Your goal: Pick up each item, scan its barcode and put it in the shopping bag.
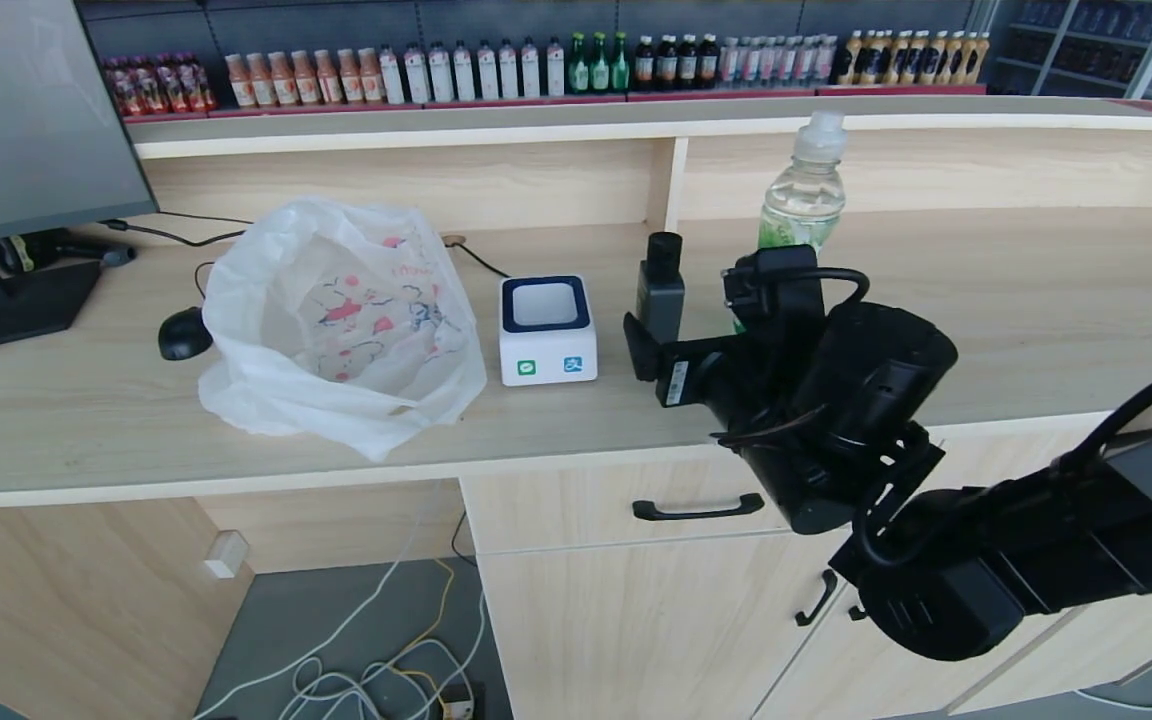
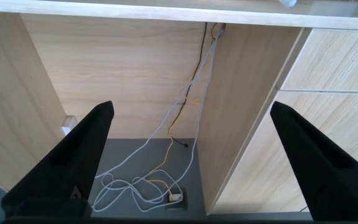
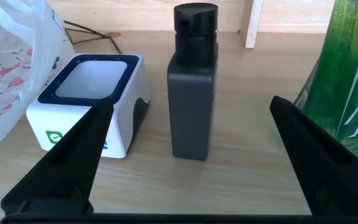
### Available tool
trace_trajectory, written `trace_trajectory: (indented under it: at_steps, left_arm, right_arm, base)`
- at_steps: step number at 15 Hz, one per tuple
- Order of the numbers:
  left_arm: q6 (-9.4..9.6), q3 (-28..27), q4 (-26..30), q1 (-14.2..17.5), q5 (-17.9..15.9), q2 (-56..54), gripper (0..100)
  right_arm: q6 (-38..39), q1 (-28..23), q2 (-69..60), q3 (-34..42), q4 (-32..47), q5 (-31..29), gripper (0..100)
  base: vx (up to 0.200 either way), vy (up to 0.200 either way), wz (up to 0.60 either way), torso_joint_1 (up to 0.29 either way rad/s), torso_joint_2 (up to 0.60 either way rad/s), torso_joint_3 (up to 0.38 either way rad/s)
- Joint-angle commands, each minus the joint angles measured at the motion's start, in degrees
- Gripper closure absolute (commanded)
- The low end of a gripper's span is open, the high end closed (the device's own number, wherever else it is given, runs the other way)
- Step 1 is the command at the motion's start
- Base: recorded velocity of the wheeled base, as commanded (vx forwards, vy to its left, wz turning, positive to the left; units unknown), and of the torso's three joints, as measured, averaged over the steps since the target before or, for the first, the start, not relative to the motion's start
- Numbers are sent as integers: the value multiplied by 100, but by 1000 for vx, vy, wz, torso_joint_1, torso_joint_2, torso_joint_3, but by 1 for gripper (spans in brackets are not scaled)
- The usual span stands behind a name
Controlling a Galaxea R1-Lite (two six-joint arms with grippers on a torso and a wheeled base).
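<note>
A white plastic shopping bag [image 1: 336, 320] lies open on the wooden counter [image 1: 1036, 300]. To its right stands a white scanner box [image 1: 547, 330] [image 3: 95, 102]. Beside that stands a dark grey bottle [image 1: 660, 290] [image 3: 193, 106] with a black cap. Further right is a clear bottle with a green label [image 1: 802, 195] [image 3: 344, 93]. My right gripper [image 1: 666, 355] [image 3: 191, 168] is open just in front of the dark grey bottle, which stands between the lines of its fingers, untouched. My left gripper [image 2: 191, 162] hangs open below the counter with nothing in it.
A monitor [image 1: 26, 120] and a black mouse [image 1: 184, 333] sit at the counter's left. A raised ledge and a shelf of drink bottles [image 1: 536, 65] run behind. Drawers with black handles [image 1: 698, 510] lie under the counter's edge; cables [image 2: 148, 180] trail on the floor.
</note>
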Motion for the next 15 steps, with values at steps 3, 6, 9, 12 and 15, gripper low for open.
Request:
trace_trajectory:
  at_steps: [3, 6, 9, 12, 15]
  left_arm:
    - [-2, 0, 0, 2, 0, -2, 0]
    - [-2, 0, 0, 2, 0, -2, 0]
    - [-2, 0, 0, 2, 0, -2, 0]
    - [-2, 0, 0, 2, 0, -2, 0]
    - [-2, 0, 0, 2, 0, -2, 0]
  right_arm:
    - [-1, -79, 341, -621, 359, 3, 0]
    - [-10, -360, 490, -859, 367, 56, 0]
    - [25, -360, 534, -1166, 657, 82, 0]
    - [25, -377, 604, -1386, 842, 91, 0]
    - [25, -448, 719, -1949, 1317, 82, 0]
  base:
    - [0, 0, 0, 0, 0, 0]
    - [0, 0, 0, 0, 0, 0]
    - [0, 0, 0, 0, 0, 0]
    - [0, 0, 0, 0, 0, 0]
    - [0, 0, 0, 0, 0, 0]
